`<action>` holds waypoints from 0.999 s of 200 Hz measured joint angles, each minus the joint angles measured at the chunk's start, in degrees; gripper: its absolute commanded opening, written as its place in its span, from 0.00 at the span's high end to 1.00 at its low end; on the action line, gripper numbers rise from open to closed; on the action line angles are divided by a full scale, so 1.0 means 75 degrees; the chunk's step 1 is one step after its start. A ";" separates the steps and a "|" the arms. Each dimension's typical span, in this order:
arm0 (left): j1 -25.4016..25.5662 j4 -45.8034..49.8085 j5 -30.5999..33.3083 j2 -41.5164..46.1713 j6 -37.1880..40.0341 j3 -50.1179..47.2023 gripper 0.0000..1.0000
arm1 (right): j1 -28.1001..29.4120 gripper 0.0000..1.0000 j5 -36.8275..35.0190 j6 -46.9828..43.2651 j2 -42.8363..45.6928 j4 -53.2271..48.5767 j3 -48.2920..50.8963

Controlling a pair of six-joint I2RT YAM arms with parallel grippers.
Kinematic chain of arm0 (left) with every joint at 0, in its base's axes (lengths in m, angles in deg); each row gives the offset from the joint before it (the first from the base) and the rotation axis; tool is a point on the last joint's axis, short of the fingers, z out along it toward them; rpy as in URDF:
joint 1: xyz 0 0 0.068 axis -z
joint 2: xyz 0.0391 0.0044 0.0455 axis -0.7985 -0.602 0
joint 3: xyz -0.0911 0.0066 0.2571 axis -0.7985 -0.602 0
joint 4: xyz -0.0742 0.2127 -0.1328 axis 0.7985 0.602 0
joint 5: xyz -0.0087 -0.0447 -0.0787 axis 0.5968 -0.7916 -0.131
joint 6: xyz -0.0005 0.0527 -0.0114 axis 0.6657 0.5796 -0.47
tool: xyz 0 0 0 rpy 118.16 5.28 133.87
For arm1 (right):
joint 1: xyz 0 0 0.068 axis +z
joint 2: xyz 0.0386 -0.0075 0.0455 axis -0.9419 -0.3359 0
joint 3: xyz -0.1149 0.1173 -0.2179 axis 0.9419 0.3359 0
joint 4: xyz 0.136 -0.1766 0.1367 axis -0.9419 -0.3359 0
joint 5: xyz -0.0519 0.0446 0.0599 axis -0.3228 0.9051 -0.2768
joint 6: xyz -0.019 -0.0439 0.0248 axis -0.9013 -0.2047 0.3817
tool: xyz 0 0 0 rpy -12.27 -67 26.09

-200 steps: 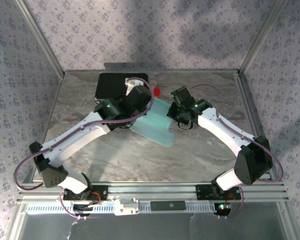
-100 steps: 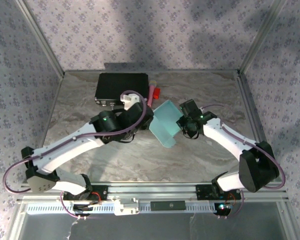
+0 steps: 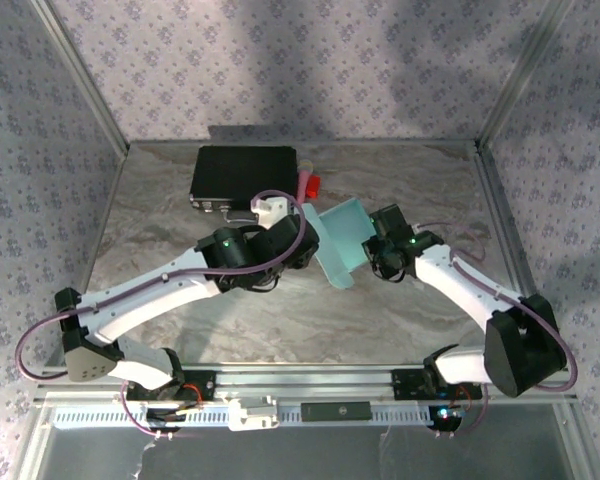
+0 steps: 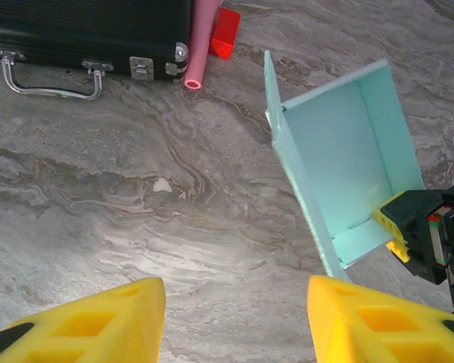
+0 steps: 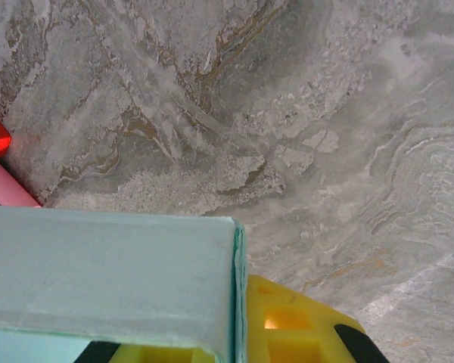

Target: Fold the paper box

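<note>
On veined marble (image 4: 136,189), right end effector (image 4: 390,227) pinches thin paper box (image 4: 340,159) — open-sided

White arm links (image 3: 160,285), black joints (image 3: 520,350), purple cables (image 3: 20,352) — yellow finger pads (image 4: 83,318)

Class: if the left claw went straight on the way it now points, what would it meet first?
Probably the bare table, since the left claw looks angled down at it; the paper box sits to one side. Depth is unclear.
</note>
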 measured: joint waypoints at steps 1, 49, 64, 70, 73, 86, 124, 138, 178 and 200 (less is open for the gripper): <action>0.0000 0.0000 -0.0003 -0.0003 -0.0003 0.0000 0.47 | -0.0006 1.00 -0.0003 0.0000 0.0003 0.0003 0.0009; 0.0079 -0.0003 -0.0192 -0.0259 -0.0195 0.0015 0.44 | -0.0047 1.00 0.0026 0.0119 -0.0003 0.0102 0.0195; 0.0160 -0.0041 -0.0251 -0.0423 -0.0259 0.0017 0.43 | -0.0047 1.00 0.0052 0.0122 -0.0003 0.0140 0.0204; 0.0175 -0.0064 -0.0256 -0.0478 -0.0280 0.0017 0.43 | -0.0047 1.00 0.0061 0.0143 -0.0003 0.0163 0.0207; 0.0178 -0.0079 -0.0256 -0.0501 -0.0289 0.0017 0.43 | -0.0047 1.00 0.0064 0.0146 -0.0003 0.0184 0.0213; 0.0216 -0.0201 -0.0254 -0.0574 -0.0323 0.0017 0.42 | -0.0047 1.00 0.0093 0.0184 -0.0003 0.0268 0.0239; 0.0216 -0.0463 -0.0259 -0.1017 -0.0338 0.0452 0.44 | -0.0047 1.00 0.0204 0.0294 -0.0146 0.0440 0.0321; 0.0216 -0.0527 -0.0283 -0.1262 -0.0344 0.0662 0.46 | -0.0047 1.00 0.0233 0.0318 -0.0189 0.0475 0.0326; 0.0568 -0.0329 0.0061 -0.1317 -0.0539 0.0807 0.43 | -0.0099 1.00 0.0353 0.0318 -0.0224 0.0694 0.0452; 0.0778 -0.0245 0.0096 -0.1122 -0.0708 0.0807 0.42 | -0.0210 1.00 0.0446 0.0315 -0.0297 0.0769 0.0507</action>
